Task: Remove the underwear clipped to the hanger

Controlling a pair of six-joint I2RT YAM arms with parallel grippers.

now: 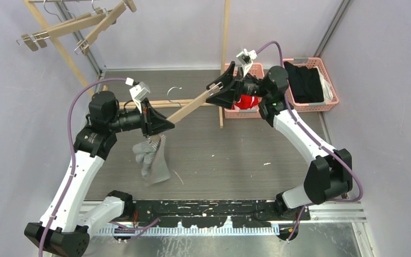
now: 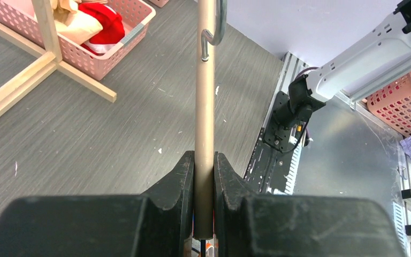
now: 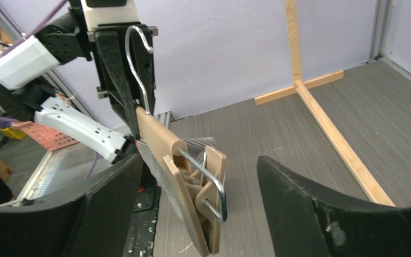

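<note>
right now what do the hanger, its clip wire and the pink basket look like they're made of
Hanger: probably wood, with a pale tan, smooth matte face.
Clip wire: metal, shiny silver with bright glints.
Pink basket: likely plastic, with a moulded lattice of small holes and a dull finish.

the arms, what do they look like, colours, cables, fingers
Both have white link shells and black joints. A purple cable runs along the left arm, and another along the right arm. Each wrist carries a small white camera block. The fingers are broad matte-black wedges.
</note>
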